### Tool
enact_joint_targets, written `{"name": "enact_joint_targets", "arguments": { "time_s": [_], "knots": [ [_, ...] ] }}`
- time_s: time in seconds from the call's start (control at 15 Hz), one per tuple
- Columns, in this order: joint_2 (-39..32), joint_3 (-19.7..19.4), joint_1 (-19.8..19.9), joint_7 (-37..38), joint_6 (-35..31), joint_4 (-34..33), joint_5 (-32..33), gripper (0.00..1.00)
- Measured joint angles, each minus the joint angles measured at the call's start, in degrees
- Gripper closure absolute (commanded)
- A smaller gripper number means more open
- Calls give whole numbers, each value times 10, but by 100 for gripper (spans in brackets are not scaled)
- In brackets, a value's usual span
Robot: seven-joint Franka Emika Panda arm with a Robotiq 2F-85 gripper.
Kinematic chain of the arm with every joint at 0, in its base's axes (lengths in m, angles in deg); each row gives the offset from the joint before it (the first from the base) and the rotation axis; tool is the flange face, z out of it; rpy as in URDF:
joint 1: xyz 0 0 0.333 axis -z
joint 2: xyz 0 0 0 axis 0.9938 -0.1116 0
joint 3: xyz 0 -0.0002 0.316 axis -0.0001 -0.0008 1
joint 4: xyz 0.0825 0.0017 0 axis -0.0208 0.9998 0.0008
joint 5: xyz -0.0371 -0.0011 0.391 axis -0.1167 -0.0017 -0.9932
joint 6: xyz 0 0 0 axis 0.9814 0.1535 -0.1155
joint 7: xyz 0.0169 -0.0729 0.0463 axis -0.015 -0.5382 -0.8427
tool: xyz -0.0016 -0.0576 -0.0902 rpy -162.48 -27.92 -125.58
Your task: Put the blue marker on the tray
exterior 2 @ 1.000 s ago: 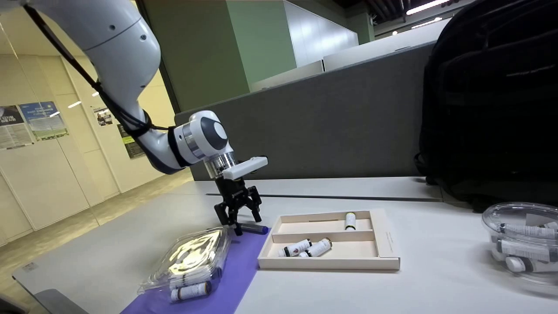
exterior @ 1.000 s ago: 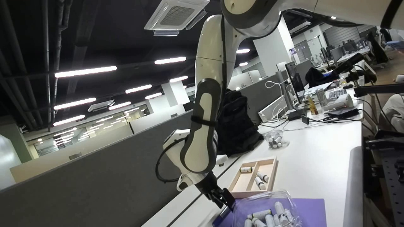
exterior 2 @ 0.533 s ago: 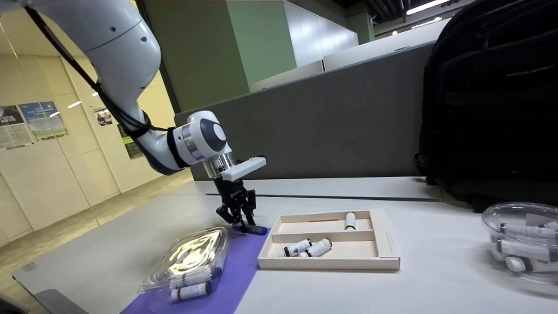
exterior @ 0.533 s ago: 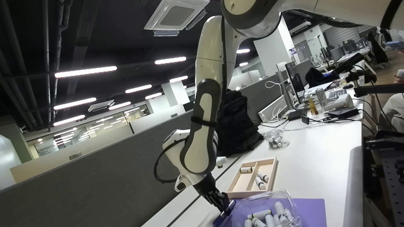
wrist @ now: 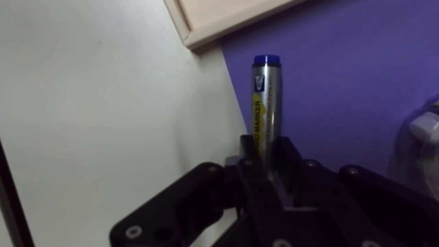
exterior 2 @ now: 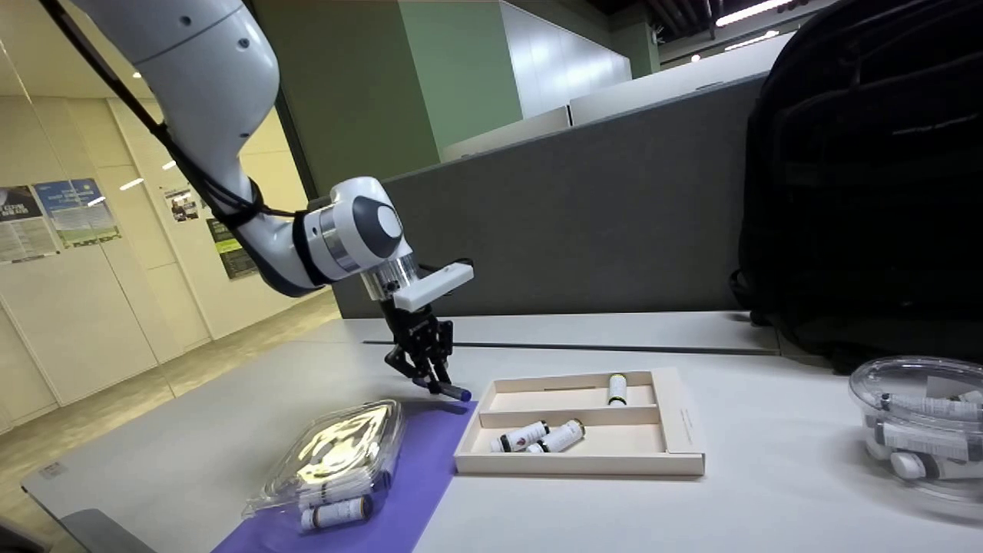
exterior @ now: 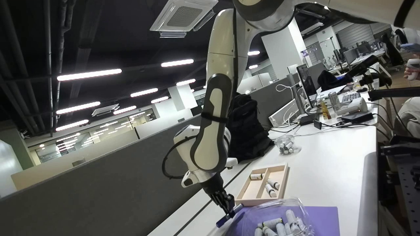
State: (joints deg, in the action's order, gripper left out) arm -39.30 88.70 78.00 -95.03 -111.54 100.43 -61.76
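Observation:
The blue marker (wrist: 267,96), silver-bodied with a blue end and a yellow label, is pinched between the fingers of my gripper (wrist: 264,147). In an exterior view the marker (exterior: 220,222) tilts slightly, its dark blue end pointing away from the tray, and it seems raised a little off the table. My gripper (exterior 2: 436,384) is just left of the light-wood tray (exterior 2: 580,465) there. In the wrist view a corner of the tray (wrist: 212,31) lies ahead of the marker's tip. Three white vials lie in the tray, one in the far compartment and two in the near one.
Below the marker spreads a purple sheet (exterior 2: 426,461). On it, close beside the gripper, stands a clear plastic box (exterior: 279,216) with several white vials. A round clear tub (exterior 2: 921,430) of vials, a black backpack (exterior: 246,131) and a grey partition (exterior 2: 576,223) stand farther off.
The jaws, apart around the marker a second ago, have come together on it. Since then the gripper and marker have risen slightly, and the marker has tilted.

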Motion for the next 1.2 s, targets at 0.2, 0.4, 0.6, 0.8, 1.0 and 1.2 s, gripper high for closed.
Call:
{"name": "enact_joint_targets", "arguments": {
  "time_s": [0.2, 0.4, 0.6, 0.8, 1.0, 1.2],
  "knots": [
    [53, 0, 20, 1, -34, 51, -8, 95],
    [104, -8, 33, 2, -48, 99, -6, 95],
    [133, -18, 48, 2, -50, 126, -9, 95],
    [132, -20, 68, 1, -50, 130, -26, 95],
    [119, -24, 86, 1, -50, 130, -40, 95],
    [99, -23, 99, -2, -51, 131, -55, 95]
  ]
}}
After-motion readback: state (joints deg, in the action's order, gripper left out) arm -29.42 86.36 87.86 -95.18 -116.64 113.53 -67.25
